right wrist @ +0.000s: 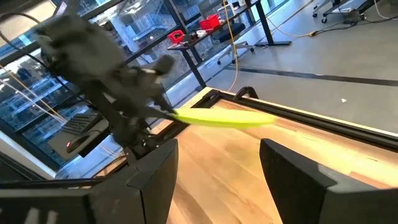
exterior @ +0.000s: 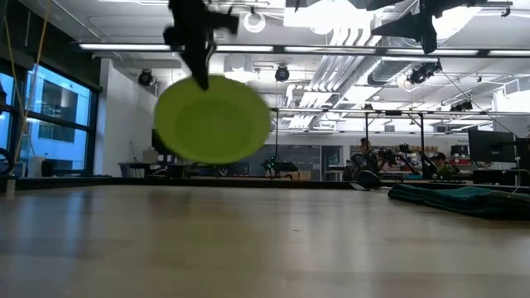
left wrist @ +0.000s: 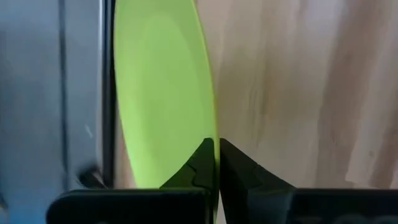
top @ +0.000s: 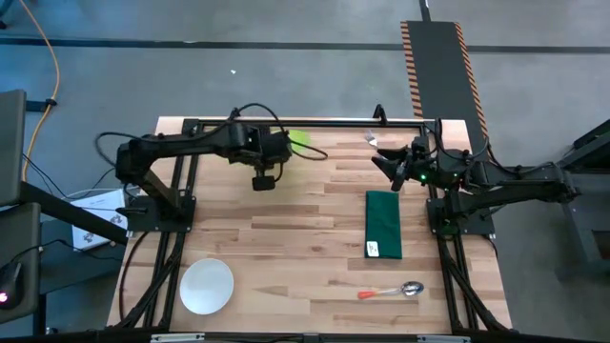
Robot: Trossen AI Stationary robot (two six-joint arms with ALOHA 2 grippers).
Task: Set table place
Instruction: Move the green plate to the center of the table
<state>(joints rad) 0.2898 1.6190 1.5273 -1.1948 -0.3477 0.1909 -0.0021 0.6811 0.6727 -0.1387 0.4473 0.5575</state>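
While pinched by its rim between the fingers [left wrist: 205, 163] of the left gripper [left wrist: 217, 168], hangs clear of the table [top: 286, 248], near the far edge: lime-green plate [exterior: 213, 119], tilted steeply, almost on edge in the right wrist view. Looks light and stiff, probably plastic, so unlikely to sag or crack; looks smooth and probably slick, though, and with only a thin rim in the jaws, likely to swing or slip if jerked. Best kept gripped at the rim, since nothing else offers a hold, and lowered flat and gently.

Hovers near the far right side of the table with fingers spread and nothing between them: right gripper [right wrist: 217, 186].

Lies flat on the right half, well apart from the plate: dark green folded napkin [top: 383, 224]. Soft and limp, probably easiest pinched at an edge or dragged. Rests near the front left corner: white bowl [top: 207, 285]. Rigid, with a raised rim to grasp. Lies near the front edge, right of centre: spoon [top: 391, 291] with orange handle. Thin, low and hard to get under; handle likely the better hold. Near the far right corner, close to the right gripper, something small and silvery, perhaps the fork; too small to tell.
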